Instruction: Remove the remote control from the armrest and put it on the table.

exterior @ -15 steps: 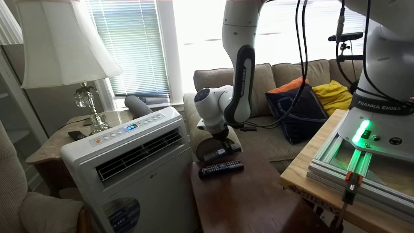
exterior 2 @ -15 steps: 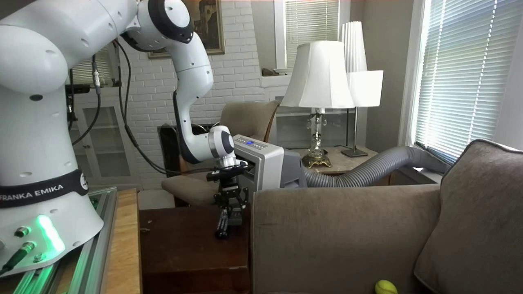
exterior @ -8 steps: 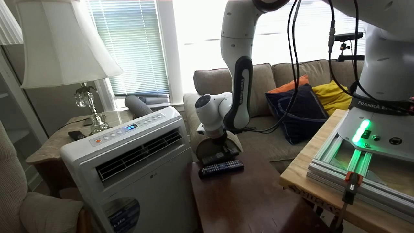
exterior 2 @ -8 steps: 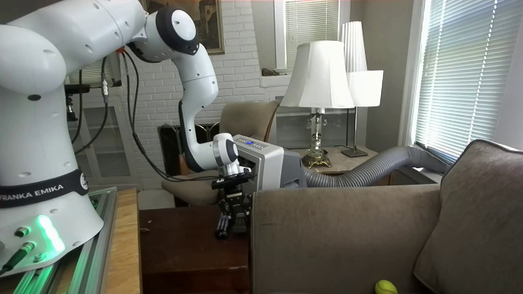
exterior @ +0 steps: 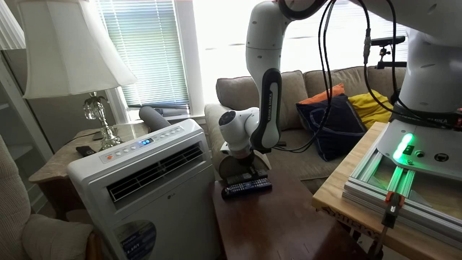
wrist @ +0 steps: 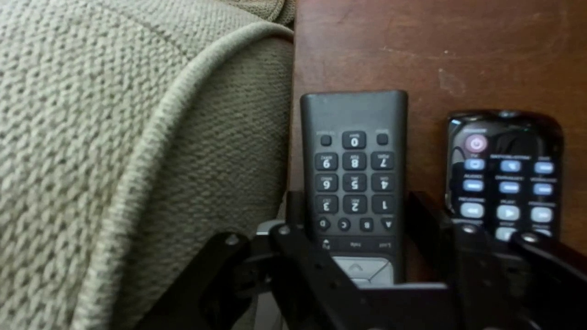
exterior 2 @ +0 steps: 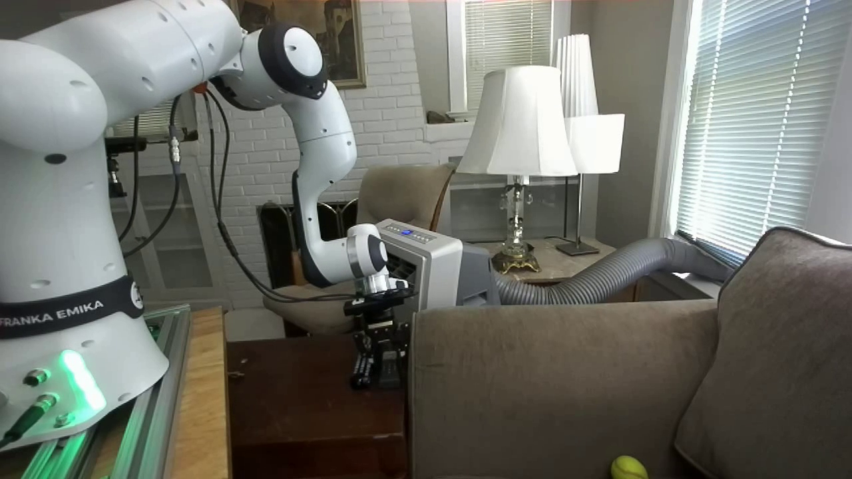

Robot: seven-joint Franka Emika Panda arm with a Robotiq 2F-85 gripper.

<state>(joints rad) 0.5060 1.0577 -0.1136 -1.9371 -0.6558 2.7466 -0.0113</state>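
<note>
Remote control (wrist: 354,178) of dark grey, matt plastic lay between the fingers (wrist: 296,208) of the pincer (wrist: 356,204), which was opening and had let go of its long sides, a tip just off each edge. It was over the table (wrist: 367,59), in all likelihood resting on the wood, though its underside was hidden. Such a slim bar promised to be light and stiff, hard to crush and, with that dull shell, little given to slipping; the straight side walls looked the best hold, since the face was crowded with raised keys. Its number-key end stuck out ahead of the pincer.

Just beside one finger lay a second remote (wrist: 504,169), glossy black with bluish-white keys, probably slicker to grip. Off the opposite finger rose the armrest (wrist: 105,128), padded, in a coarse beige weave with rounded piping. Beneath the pincer spread the tabletop, flat, reddish-brown and lightly scuffed.

Farther from the pincer, in both exterior views, stood an air conditioner (exterior: 162,202) of smooth white plastic; behind it ran a ribbed grey hose (exterior 2: 599,276), and beyond that rose a lamp (exterior 2: 516,153), its cloth shade flaring above a glass stem.
</note>
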